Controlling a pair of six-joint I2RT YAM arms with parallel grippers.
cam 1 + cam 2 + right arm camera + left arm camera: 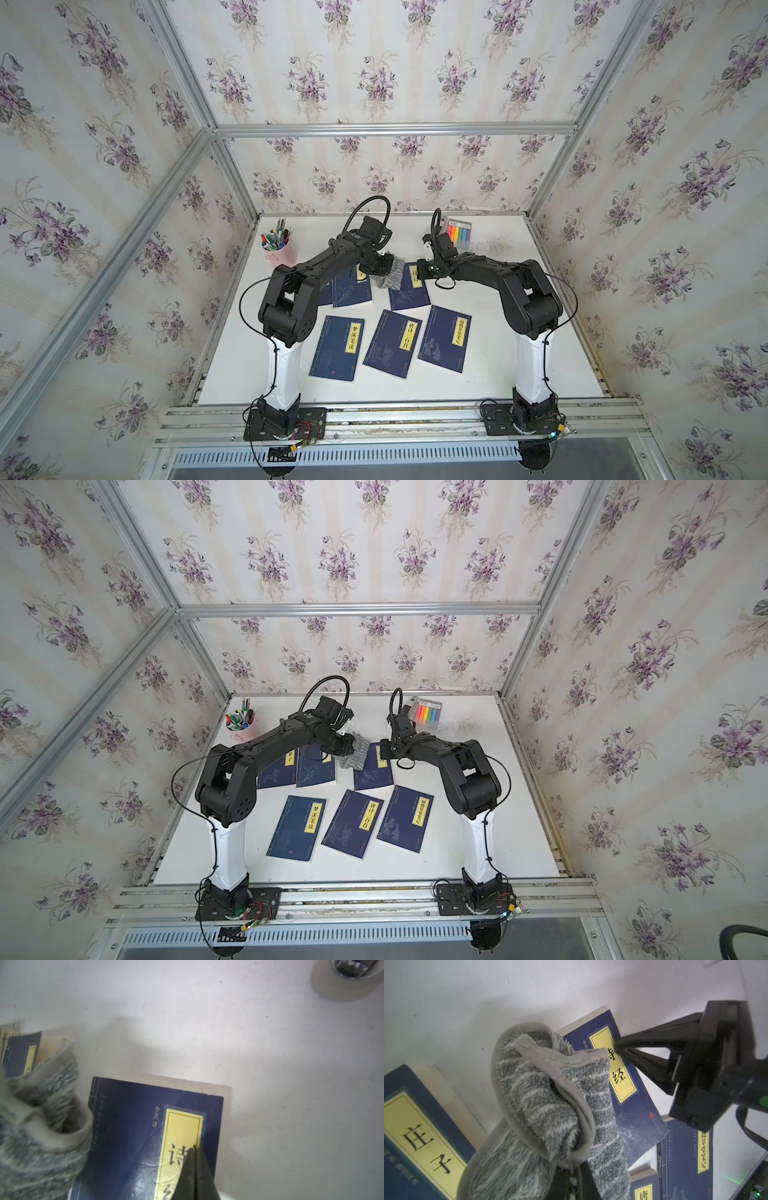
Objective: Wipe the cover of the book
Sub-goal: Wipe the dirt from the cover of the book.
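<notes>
The book (133, 1136) is dark blue with a yellow title label and lies flat behind the middle of the table (409, 293) (372, 773). My right gripper (195, 1148) is shut with nothing in it, and its tips press on the yellow label (623, 1076). My left gripper (576, 1169) is shut on a grey striped fluffy cloth (542, 1093) (394, 276). The bunched cloth hangs at the book's left edge and covers part of the cover. Whether it touches the cover I cannot tell.
Three more blue books lie in a row nearer the front (337, 348) (392, 344) (444, 338). Two more lie under the left arm (352, 291). A pink pen cup (279, 249) stands back left, a highlighter pack (459, 230) back right.
</notes>
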